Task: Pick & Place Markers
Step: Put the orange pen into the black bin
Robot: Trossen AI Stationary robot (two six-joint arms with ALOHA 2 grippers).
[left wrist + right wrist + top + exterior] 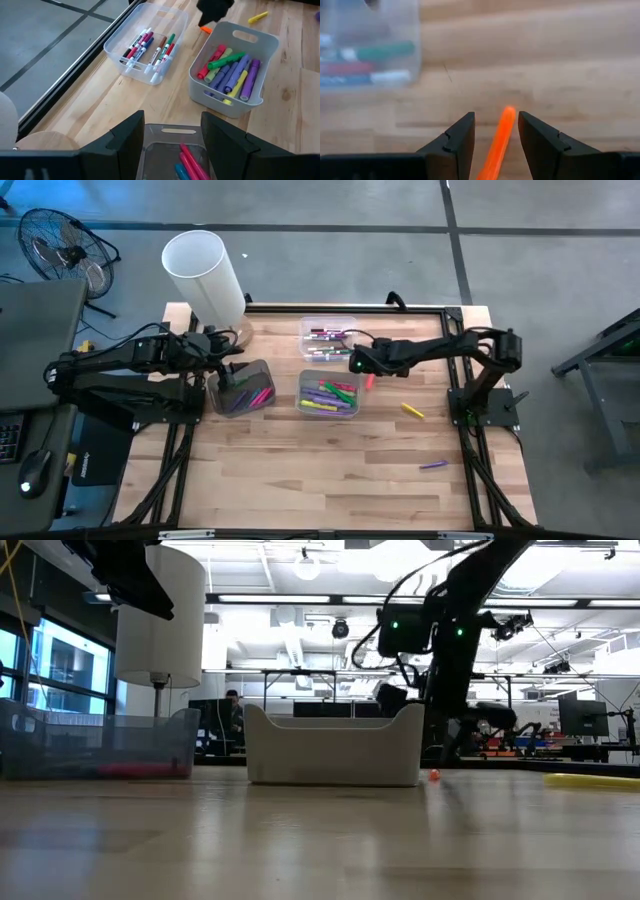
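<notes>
Two jaws of the right gripper point(496, 132) stood open astride an orange marker point(499, 137) lying on the table point(330, 470) beside the white bin point(327, 394) of markers. Left gripper point(172, 131) hovered with jaws open above a clear bin point(241, 388) holding pink markers point(192, 162).

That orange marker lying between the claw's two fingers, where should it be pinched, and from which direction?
The orange marker is a thin stick lying flat on the table, so it is probably best pinched across its narrow body near the middle, coming straight down from above. The right gripper is open and already straddles it, one finger on each long side. The left gripper waits over another bin.
</notes>
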